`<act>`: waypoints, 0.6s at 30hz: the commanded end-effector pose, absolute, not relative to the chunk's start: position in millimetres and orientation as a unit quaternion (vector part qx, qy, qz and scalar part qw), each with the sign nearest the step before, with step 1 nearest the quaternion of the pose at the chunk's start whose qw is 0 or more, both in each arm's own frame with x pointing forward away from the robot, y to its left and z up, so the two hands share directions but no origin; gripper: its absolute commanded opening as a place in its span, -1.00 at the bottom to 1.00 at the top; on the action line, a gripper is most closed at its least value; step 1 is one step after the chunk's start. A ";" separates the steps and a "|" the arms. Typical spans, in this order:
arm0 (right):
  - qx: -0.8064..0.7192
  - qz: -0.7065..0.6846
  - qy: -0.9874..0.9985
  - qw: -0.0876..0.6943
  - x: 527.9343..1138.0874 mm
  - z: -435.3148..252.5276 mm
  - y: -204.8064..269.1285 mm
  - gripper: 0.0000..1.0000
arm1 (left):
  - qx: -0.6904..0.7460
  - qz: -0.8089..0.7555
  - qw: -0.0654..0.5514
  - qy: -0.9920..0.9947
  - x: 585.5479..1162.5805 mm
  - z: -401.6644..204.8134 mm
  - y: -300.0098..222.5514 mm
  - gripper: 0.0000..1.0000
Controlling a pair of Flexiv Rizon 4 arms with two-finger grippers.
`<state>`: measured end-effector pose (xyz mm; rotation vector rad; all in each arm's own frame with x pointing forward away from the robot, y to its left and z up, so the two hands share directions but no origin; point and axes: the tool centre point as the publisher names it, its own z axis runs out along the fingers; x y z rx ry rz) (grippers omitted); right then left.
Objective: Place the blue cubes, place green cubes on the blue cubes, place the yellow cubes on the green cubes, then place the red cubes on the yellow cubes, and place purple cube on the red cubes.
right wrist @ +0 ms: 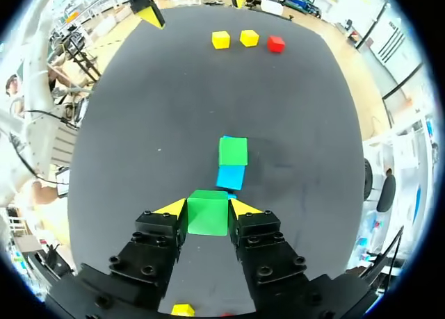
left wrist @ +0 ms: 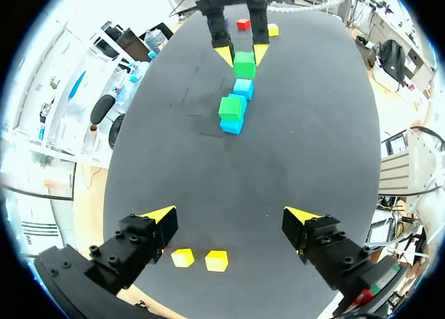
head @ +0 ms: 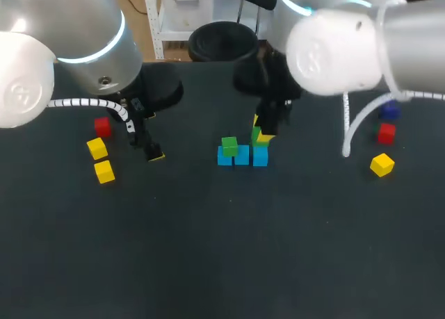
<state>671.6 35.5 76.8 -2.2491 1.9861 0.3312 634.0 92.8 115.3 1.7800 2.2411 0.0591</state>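
Head view, middle of frame: squeezing a small green cube (head: 258, 134) with the right gripper (head: 263, 133), right over the blue cube (head: 260, 156) ending the blue row. Doing the green step. Next, likely: set down straight, let go. Left of middle, left gripper (head: 151, 153) spread apart, holding nothing.

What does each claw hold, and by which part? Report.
Right claw: green cube, gripped by two opposite sides. Left claw: nothing.
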 end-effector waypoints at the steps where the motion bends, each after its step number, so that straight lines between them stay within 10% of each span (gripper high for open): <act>1: -0.748 0.115 0.654 0.030 674.3 81.8 45.4 -1.00 | 0.616 0.020 0.139 0.775 634.1 115.4 93.2 1.00; 18: -0.733 0.109 0.670 -0.027 669.4 70.3 44.2 -1.00 | 0.616 0.020 0.139 0.775 634.1 115.4 93.2 1.00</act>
